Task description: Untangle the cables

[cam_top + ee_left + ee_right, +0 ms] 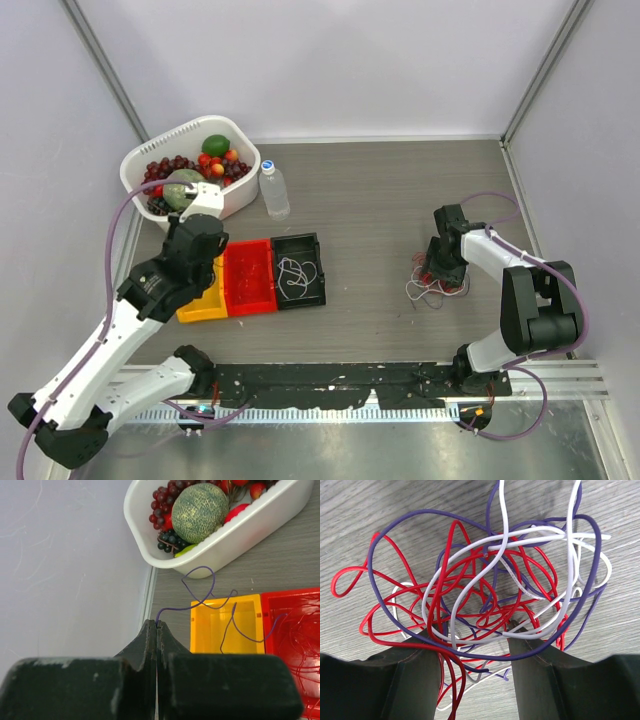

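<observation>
I logged the left gripper (156, 625) clenched on a purple cable (180, 608) trailing over the yellow tray (210, 635). Well right of that tray, the right gripper (472, 641), fingers (405, 680) released, straddled the cable tangle (490, 575).

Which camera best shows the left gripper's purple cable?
Left wrist view: the purple cable runs plainly from the shut left gripper over the yellow bin. The top view cannot resolve it; the right wrist misses it.

Smooth, glossy plastic-sheathed cables (485, 595) lie on the matt, grey wood-grain tabletop (380, 200); the yellow bin (207, 630) is shiny plastic.
</observation>
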You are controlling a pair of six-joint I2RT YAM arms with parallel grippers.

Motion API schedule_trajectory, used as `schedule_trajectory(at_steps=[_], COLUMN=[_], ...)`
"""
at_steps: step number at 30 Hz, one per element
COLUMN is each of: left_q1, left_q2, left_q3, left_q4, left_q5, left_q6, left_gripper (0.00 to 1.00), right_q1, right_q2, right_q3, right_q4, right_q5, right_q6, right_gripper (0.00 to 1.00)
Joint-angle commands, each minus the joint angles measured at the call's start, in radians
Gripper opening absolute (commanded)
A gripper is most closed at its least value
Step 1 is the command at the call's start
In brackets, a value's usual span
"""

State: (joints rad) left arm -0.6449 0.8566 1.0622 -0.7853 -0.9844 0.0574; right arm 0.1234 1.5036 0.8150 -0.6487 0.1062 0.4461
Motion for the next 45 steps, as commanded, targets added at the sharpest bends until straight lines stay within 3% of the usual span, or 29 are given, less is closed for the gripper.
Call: schedule_trajectory(at_steps=[1, 6, 19, 28, 39, 45], left_q1=[0.005, 0.007, 0.005, 0.005, 0.007, 0.007], left_q2=[-0.022, 0.009, -0.034, -0.1, -0.129, -0.131], left_q3=[0.091, 0.159, 0.121, 0.018, 0.002, -0.002], left_q4=[0.052, 0.084, 0.078, 0.037, -0.049, -0.115], left_q5=[-0.008, 0.007, 0.003, 0.007, 0.032, 0.095], left_q6=[0.044, 0.097, 0.147, 0.134, 0.114, 0.018], left_gripper=[0.0, 0.0, 0.0, 0.0, 0.0, 0.0], right_q1=[0.01, 0.01, 0.01, 0.01, 0.01, 0.01], right_q2=[0.018, 0.02, 0.024, 0.024, 0.033, 0.04], right_q3=[-0.01, -0.01, -0.011, -0.011, -0.011, -0.011], right_q4=[0.04, 0.041, 0.043, 0.043, 0.046, 0.046], right_q5=[-0.048, -0.051, -0.051, -0.056, -0.066, -0.065], right_q6=[0.0, -0.001, -0.003, -0.003, -0.003, -0.003], right_gripper=[0.56, 0.56, 0.56, 0.56, 0.56, 0.56])
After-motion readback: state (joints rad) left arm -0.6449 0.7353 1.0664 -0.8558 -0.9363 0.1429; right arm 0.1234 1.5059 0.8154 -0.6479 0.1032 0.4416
